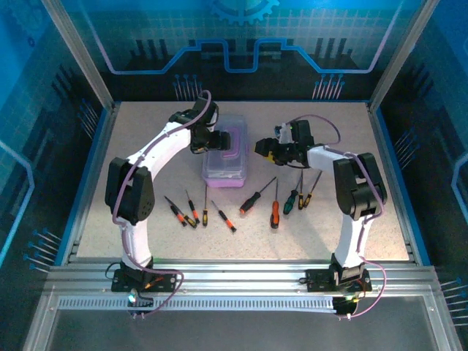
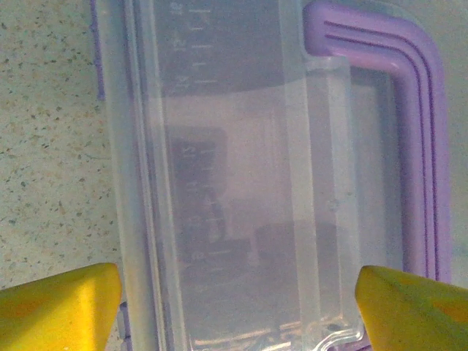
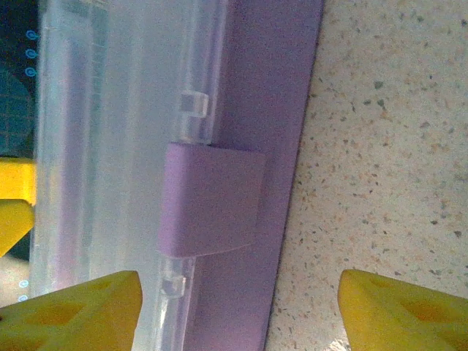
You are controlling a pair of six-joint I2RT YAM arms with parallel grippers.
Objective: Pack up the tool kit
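The job looks like it has hardly started. No tool can be seen going in yet.

On the left, the left pincer [image 2: 234, 313] hangs over the tool kit case [image 1: 225, 157]. Its yellow fingertips [image 2: 62, 307] are wide apart, with the clear lid [image 2: 241, 183] between them. It holds nothing. The purple handle [image 2: 418, 110] lies flat on the lid, by the right fingertip.

The case sits in the middle of the bench [image 1: 110, 234], toward the back. Its lid looks shut. Something shiny shows at the near edge under the lid, but I cannot tell what it is.

In front of the case the screwdrivers lie loose on the bench in a row. From the left come five little ones, three orange and black and two yellow and black. Then comes a bigger black and orange one [image 1: 251, 202], a red one [image 1: 275, 215], a green one [image 1: 291, 203] and two yellow and black ones [image 1: 301, 199]. The tip of one little one reaches the case.

On the right, the right pincer [image 3: 238, 313] is close to the side of the case. It is wide open too and holds nothing. The purple latch [image 3: 212, 201] is just in front of it.

So I think the first step is getting the case open. After that, every screwdriver must be picked up and put inside, and then the lid must be shut.
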